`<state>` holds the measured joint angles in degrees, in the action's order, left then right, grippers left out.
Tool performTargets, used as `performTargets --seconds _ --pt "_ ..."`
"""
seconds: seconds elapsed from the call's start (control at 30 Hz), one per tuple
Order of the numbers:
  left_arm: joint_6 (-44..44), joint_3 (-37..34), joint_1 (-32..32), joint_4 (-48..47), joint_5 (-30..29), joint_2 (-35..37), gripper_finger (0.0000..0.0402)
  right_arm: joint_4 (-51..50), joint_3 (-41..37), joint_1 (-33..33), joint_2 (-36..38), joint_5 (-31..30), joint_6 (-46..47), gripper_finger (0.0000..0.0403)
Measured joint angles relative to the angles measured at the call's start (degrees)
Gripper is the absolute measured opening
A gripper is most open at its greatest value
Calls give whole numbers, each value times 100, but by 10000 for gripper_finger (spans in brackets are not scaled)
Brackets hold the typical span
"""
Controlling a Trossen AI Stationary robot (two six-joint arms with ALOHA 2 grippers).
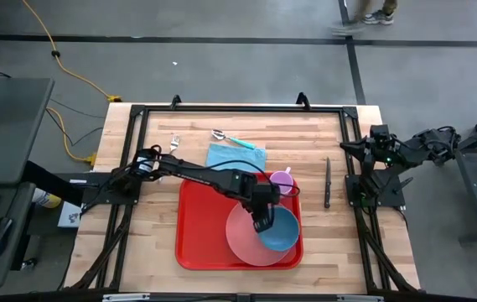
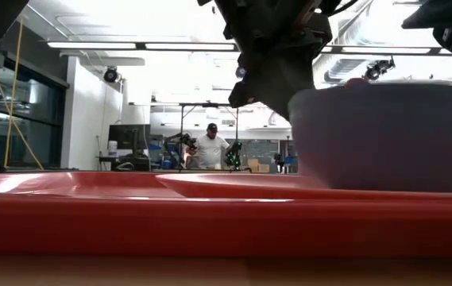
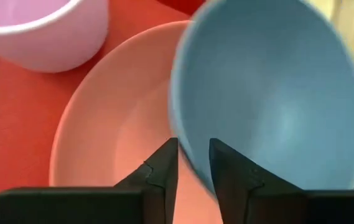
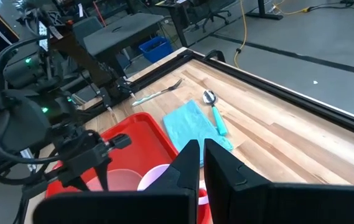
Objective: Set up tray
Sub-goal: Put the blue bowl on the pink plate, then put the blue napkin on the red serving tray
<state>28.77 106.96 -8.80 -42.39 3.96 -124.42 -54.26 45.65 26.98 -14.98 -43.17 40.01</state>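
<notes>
The left fingers (image 3: 162,171) straddle the near rim of the blue bowl (image 1: 278,230), one inside and one outside with a small gap, so they do not grip it but have let go. The bowl sits on the pink plate (image 1: 246,236) in the red tray (image 1: 196,220), which lies mid-surface (image 1: 154,252) with a lilac cup (image 1: 282,179) at its far right corner. The right fingers (image 4: 214,162) are clenched empty, parked at the right edge.
</notes>
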Motion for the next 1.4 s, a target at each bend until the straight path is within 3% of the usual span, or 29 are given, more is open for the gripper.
performTargets --seconds 0.37,0.77,1.03,1.2,1.4 --pt "-156 0 61 -390 36 27 131 0 0 0 0 182 0 0" --pt "-362 0 58 -626 7 636 131 0 2 1 0 225 0 0" --pt "-275 -2 231 -2281 -1159 1124 131 -1 2 1 0 282 0 0" --pt "-336 -2 380 -2788 -1795 1342 134 0 2 0 0 320 0 0" --pt "-490 1 889 -3507 -1967 1523 187 -2 2 2 0 473 -2 0"
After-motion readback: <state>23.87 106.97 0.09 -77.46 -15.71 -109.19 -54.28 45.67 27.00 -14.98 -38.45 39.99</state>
